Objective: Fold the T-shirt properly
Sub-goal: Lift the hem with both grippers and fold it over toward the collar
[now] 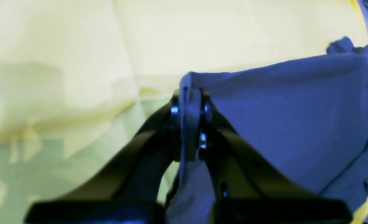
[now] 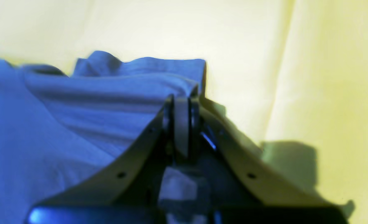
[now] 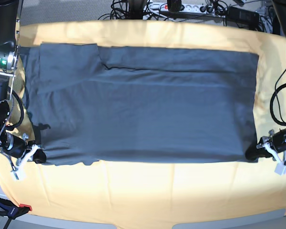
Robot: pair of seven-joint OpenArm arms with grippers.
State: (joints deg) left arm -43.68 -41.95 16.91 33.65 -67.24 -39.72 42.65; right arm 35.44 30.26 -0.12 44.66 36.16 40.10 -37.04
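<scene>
The T-shirt lies spread flat across the yellow cloth that covers the table, its long side running left to right in the base view, with one strip already folded over along the far edge. It looks like thin, soft cotton: light enough to lift by 2 corners, limp enough to sag and crease between them, and not fragile or slippery, so I judge that the 2 arms need to move together and keep the near edge taut or the fabric will bunch. The near corners are the sensible places to hold it, and both are taken. The left gripper is clenched on a fold of blue fabric at the near corner on the base view's right, with cloth squeezed between its fingertips and draping away to the side. The right gripper is likewise clamped on the opposite near corner, the fabric rippling up just behind it. No container shows in any view, so nothing is held in one; beyond the far edge of the table only cables and a power strip are in sight
</scene>
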